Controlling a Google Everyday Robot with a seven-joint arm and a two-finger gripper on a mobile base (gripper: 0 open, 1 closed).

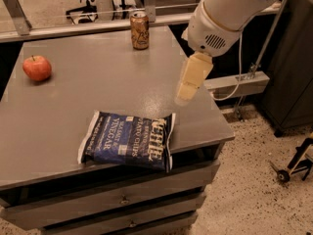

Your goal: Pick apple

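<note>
The apple (36, 67) is small, round and red with a short dark stem. It sits near the far left edge of the grey table (98, 87). My gripper (188, 89) hangs from the white arm over the right part of the table, pointing down. It is far to the right of the apple and holds nothing that I can see.
A brown drink can (139, 30) stands at the table's far edge. A blue chip bag (127, 140) lies flat near the front edge. Drawers sit under the tabletop. A cable and a rail run to the right of the table, and a dark cabinet (288, 82) stands further right.
</note>
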